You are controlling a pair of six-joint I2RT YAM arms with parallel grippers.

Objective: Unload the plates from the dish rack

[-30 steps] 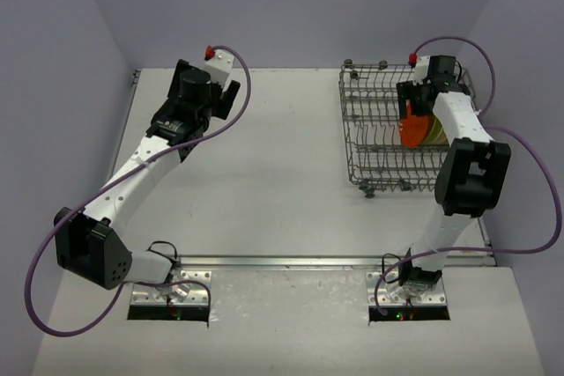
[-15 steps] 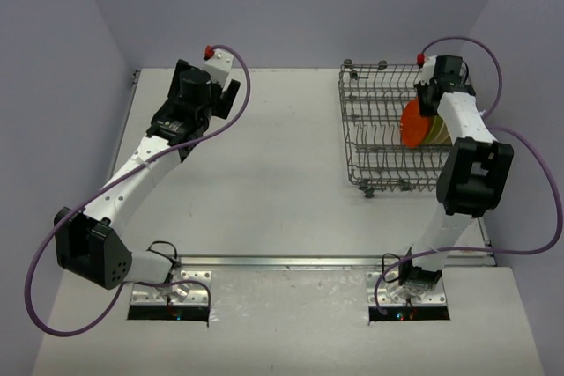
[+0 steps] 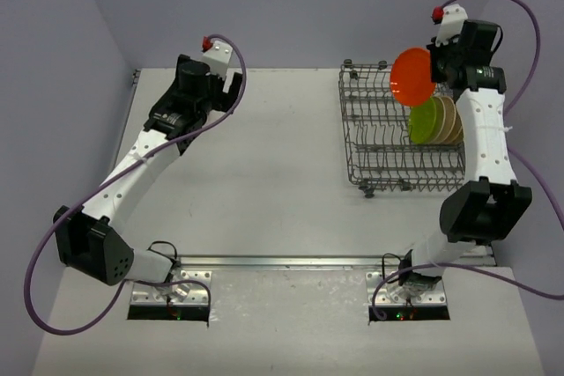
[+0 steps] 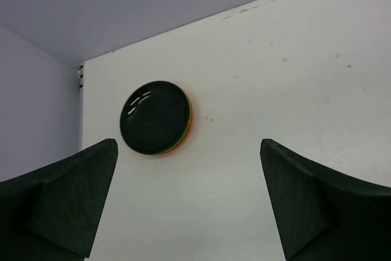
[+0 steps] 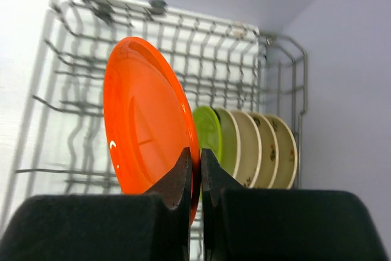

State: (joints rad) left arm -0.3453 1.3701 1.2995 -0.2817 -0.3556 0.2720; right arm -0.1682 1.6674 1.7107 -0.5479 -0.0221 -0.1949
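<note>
Aloft, right fingers [image 5: 176, 183] pinch the orange plate [image 5: 143, 120] edge above the dish rack [image 3: 379, 143]; left fingers [image 4: 67, 194] wide.

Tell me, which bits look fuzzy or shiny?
Right wrist view: the orange plate shows a tiny white glint, and the dish rack looks washed out on its left. Left wrist view: white glints on the dark plate. Top view: even light, faint shadows.

Right end effector [image 5: 194, 154] closed, left [image 4: 188, 148] wide.
</note>
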